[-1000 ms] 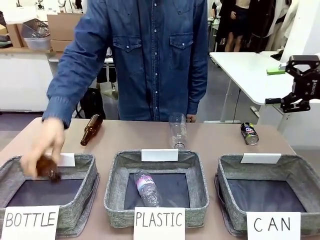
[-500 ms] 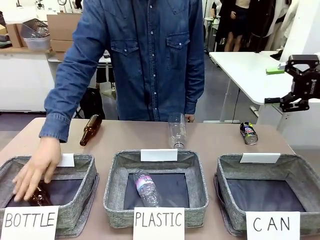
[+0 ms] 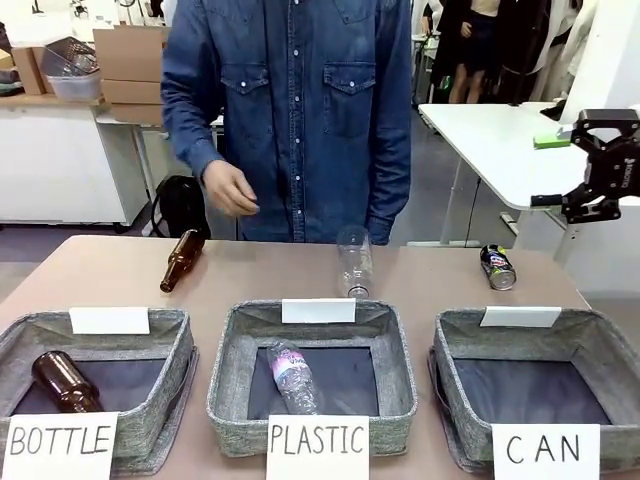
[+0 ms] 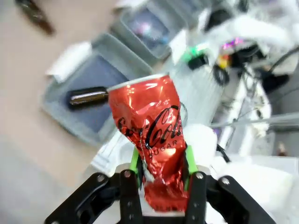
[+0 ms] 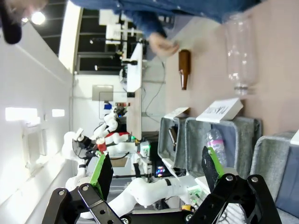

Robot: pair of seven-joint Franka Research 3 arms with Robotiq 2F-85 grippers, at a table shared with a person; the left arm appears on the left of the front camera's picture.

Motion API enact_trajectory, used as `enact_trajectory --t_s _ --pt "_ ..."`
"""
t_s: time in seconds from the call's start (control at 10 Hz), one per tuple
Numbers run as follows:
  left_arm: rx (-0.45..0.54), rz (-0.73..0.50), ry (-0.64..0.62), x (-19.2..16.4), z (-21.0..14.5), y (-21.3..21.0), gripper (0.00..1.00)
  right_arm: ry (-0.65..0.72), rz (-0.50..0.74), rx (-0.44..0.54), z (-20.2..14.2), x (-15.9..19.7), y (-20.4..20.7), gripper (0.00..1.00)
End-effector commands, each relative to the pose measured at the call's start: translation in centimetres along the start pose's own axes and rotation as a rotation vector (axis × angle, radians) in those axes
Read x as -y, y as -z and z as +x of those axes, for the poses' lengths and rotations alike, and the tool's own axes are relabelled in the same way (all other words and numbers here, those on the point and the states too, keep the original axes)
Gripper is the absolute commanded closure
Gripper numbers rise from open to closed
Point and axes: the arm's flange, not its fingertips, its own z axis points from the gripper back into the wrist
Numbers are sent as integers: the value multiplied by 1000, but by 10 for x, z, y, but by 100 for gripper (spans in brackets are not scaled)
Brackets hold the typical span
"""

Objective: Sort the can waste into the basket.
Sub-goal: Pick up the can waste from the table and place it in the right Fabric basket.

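My left gripper (image 4: 162,161) is shut on a crushed shiny red can (image 4: 154,126), held tilted above the table. The dark blue-black can (image 3: 498,267) lies on the table at the far right, behind the grey CAN basket (image 3: 600,340), whose dark floor holds nothing. That basket's grey wall (image 5: 273,156) shows at the right wrist view's lower right. My right gripper (image 3: 600,170) hangs high at the right edge, beyond the table, open (image 5: 156,172) with nothing between its fingers.
A brown bottle (image 3: 181,259) and a clear plastic bottle (image 3: 354,262) lie at the table's far side. The BOTTLE basket (image 3: 175,340) holds a brown bottle (image 3: 65,382); the PLASTIC basket (image 3: 230,345) holds a plastic bottle (image 3: 293,375). The person's hand (image 3: 230,190) hovers above the table.
The person's hand laid a brown bottle in the BOTTLE basket, let go and drew back up to the body. My right gripper has stayed in place.
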Motion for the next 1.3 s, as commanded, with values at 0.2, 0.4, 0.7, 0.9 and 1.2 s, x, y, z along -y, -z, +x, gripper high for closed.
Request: enact_trajectory --t_s 0.2,0.4,0.7,0.9,1.2 --pt "-191 -131 171 45 121 145 60 -242 -62 123 -30 -39 -160 0" --pt "-182 -36 228 77 160 215 60 -244 -169 120 -62 -11 -212 0" --pt "403 -111 -122 101 230 301 60 -216 -157 154 -76 -15 -225 0" --pt "490 -68 -370 115 226 343 60 -216 -157 154 -76 -15 -225 0" --pt "254 -108 -221 98 231 323 60 -216 -157 154 -76 -15 -225 0"
